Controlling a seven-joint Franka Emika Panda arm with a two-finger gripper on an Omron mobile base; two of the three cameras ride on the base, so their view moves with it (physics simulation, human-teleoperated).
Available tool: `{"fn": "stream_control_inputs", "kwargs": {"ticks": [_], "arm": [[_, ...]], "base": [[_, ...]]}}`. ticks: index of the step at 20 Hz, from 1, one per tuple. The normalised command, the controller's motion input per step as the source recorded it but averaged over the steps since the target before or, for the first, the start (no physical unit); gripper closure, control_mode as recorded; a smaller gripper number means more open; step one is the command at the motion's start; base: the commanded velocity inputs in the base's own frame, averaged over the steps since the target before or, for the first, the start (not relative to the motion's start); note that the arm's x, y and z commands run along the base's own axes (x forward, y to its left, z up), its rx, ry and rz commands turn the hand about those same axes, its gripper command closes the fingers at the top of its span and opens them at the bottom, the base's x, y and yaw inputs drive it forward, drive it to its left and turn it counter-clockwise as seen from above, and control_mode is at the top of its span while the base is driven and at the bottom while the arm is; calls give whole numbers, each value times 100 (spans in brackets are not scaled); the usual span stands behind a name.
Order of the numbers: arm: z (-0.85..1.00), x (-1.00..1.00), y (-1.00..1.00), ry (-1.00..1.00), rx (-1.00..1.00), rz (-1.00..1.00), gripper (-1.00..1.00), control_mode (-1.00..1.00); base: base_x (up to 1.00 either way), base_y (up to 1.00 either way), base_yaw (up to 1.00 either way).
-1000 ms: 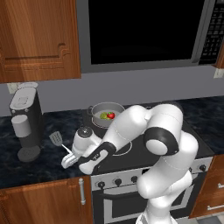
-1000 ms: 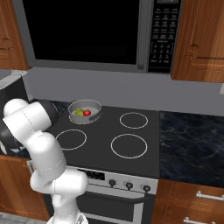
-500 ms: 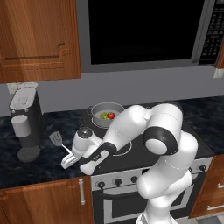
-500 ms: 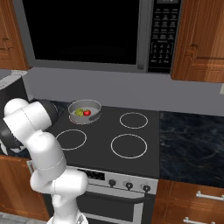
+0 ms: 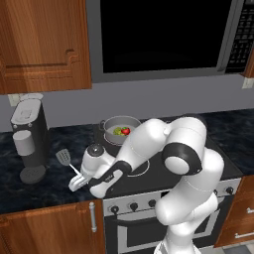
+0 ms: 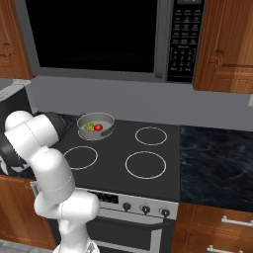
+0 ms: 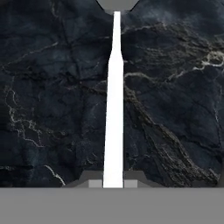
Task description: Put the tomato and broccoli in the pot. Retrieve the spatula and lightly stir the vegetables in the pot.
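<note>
The gripper (image 7: pixel 113 183) fingers are clamped on the slim, white-handled, grey-bladed spatula (image 7: pixel 114 109) near the dark marble counter's (image 7: pixel 52 87) front edge; light, stiff, best held low on the handle.

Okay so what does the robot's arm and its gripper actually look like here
The arm is built of glossy white, rounded segments joined by dark grey to black joint bands, with a bulbous elbow. No cables show. The gripper ends in two small flat grey finger tips, seen in the hand view.

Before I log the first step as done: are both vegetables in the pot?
Yes, the red tomato and the yellow-green broccoli lie side by side inside the pot on the back left burner.
</note>
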Motion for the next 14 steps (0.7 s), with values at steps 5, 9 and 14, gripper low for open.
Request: {"fn": "stream_control_inputs", "kwargs": {"ticks": [5, 9, 14], "arm": [[0, 0, 0, 2, 0, 0, 100, -100], [0, 0, 0, 0, 0, 0, 100, -100], [63, -24, -33, 0, 1, 0, 100, -100]], "base": [[0, 0, 0], [0, 0, 0], [0, 0, 0]]}}
